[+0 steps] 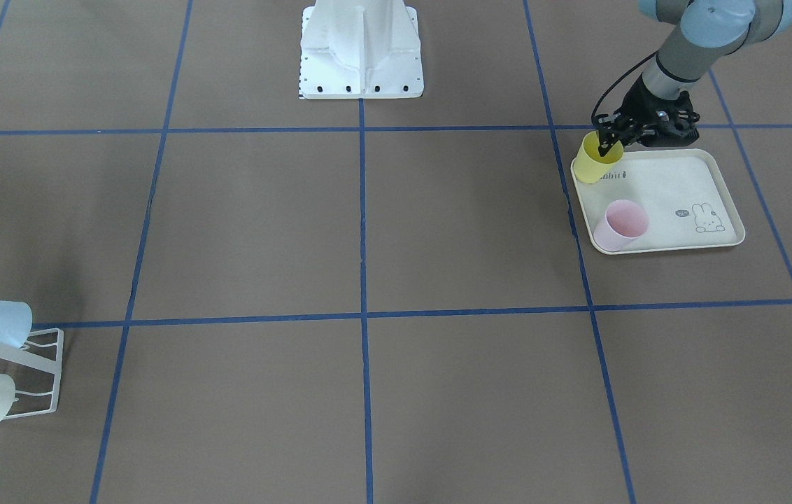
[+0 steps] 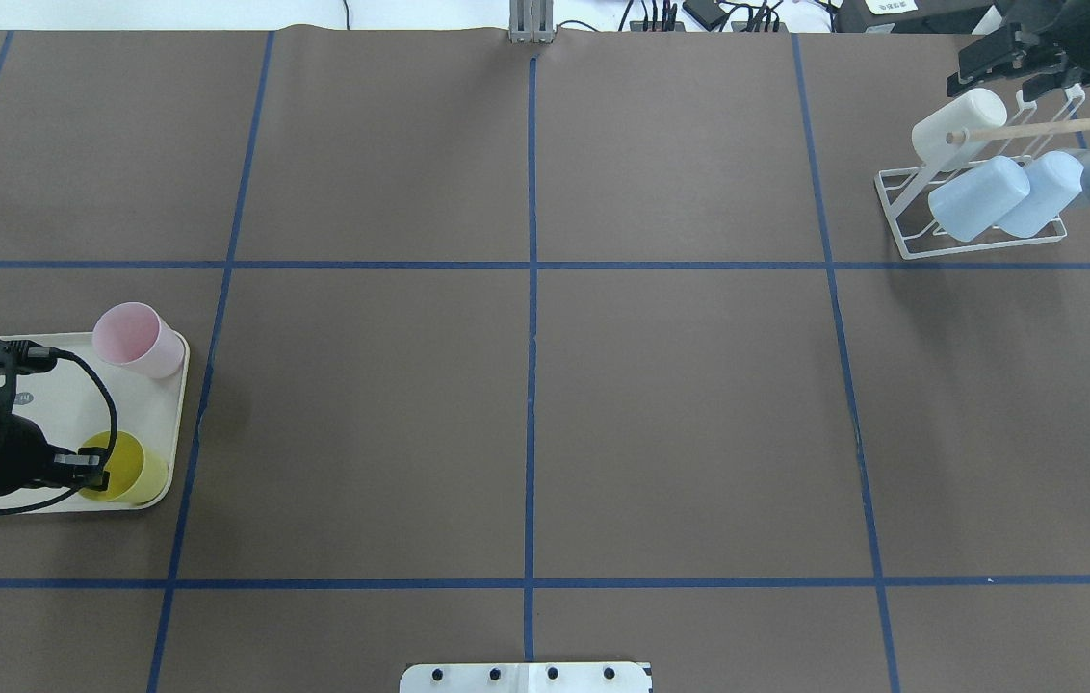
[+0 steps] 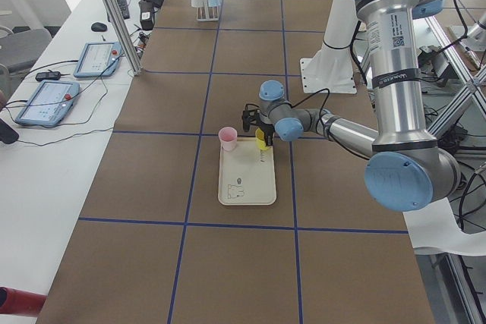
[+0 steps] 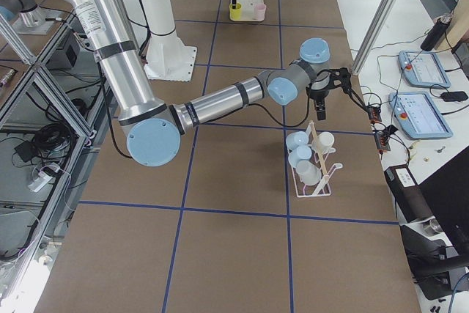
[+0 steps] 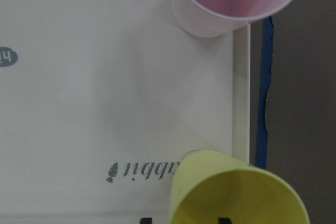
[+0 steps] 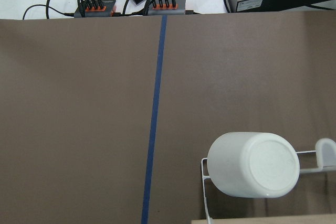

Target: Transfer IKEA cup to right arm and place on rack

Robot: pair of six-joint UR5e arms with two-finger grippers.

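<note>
Standing at a corner of the cream tray [image 1: 669,189], the yellow cup [image 1: 595,162] is the one I have under the left gripper [image 1: 607,142], mouth up. In my left wrist view the two fingers [image 5: 146,220] straddle the cup's wall, one outside and one inside its mouth. A strip of tray shows between the outer finger and the wall, so I read the jaws as parted and not yet pinching the cup. Just beyond the cup, on the side away from my wrist, the tray's raised rim runs close to its base. Past that rim a blue tape line [image 5: 265,77] lies on the brown table [image 1: 438,231]. Ahead of the gripper along that same rim stands a pink cup [image 1: 621,224], also upright and apart from the yellow one. A wide stretch of table lies between this tray and the white wire rack [image 2: 892,214] at the far end on the robot's right. The right gripper [image 2: 1022,65] hangs just above and behind that rack. Its fingers look spread with nothing between them. Below it the rack carries a white cup [image 2: 957,120] and two light blue cups [image 2: 978,197] tipped on the prongs beneath the wooden dowel [image 2: 1046,125].
</note>
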